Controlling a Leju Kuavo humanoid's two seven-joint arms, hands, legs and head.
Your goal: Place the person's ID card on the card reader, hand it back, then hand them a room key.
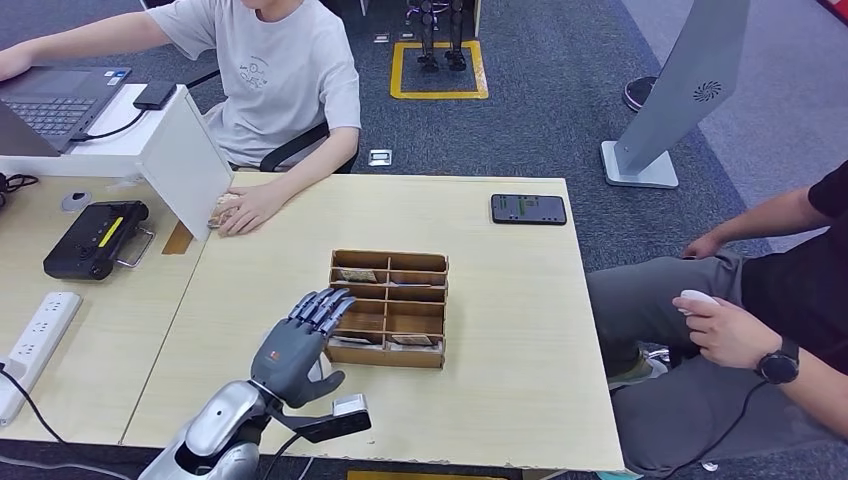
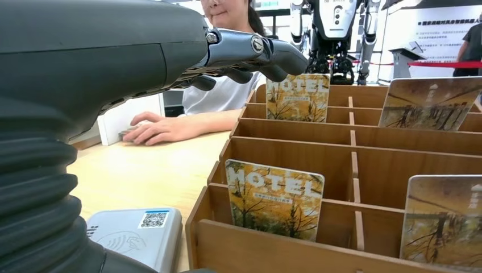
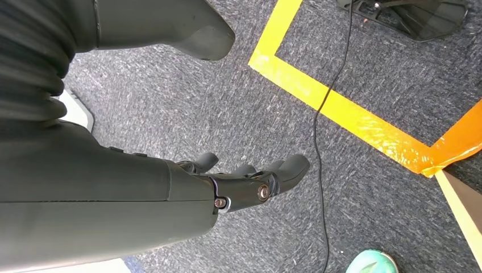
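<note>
My left hand [image 1: 300, 345] hovers open over the near part of the table, its fingers [image 2: 250, 51] stretched toward a wooden divided box [image 1: 385, 355]. It holds nothing. Several hotel key cards stand in the box's compartments, one [image 2: 274, 199] nearest the hand and another [image 2: 297, 96] further back. The white card reader [image 2: 136, 233] lies on the table under my hand, beside the box. Across the table a person's hand [image 1: 245, 210] rests flat on the top; I cannot make out an ID card there. My right hand [image 3: 250, 182] hangs over the carpet, fingers apart, with nothing in it.
A black phone [image 1: 528, 209] lies at the table's far right. A white board [image 1: 185, 160] stands at the far left, with a black device [image 1: 95, 238] and a power strip [image 1: 35, 335] on the neighbouring desk. A second person sits at the right holding a mouse [image 1: 697, 299].
</note>
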